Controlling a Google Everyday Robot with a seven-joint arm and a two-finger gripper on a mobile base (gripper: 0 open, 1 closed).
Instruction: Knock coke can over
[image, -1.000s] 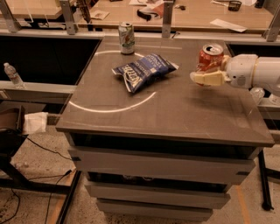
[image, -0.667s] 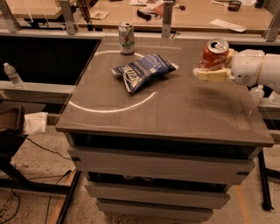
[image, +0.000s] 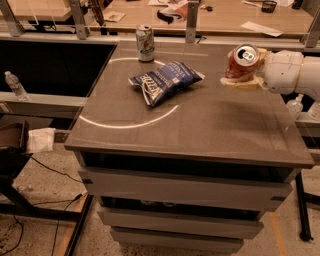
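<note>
The red coke can (image: 240, 61) is at the table's far right, tilted with its silver top and pull tab facing the camera. My gripper (image: 238, 71) reaches in from the right on a white arm (image: 287, 72). Its cream fingers (image: 240, 83) sit on either side of the can, shut on it. The lower finger is under the can, clear of the tabletop, and the other is mostly hidden behind it.
A silver-white can with green markings (image: 145, 43) stands upright at the far edge of the grey table (image: 200, 130). A blue chip bag (image: 164, 80) lies mid-table. A workbench with clutter stands behind. A water bottle (image: 15, 86) is on the left shelf.
The coke can stood upright between the fingers. It is now tipped over at an angle with its top toward the camera. The gripper has risen slightly and turned.
</note>
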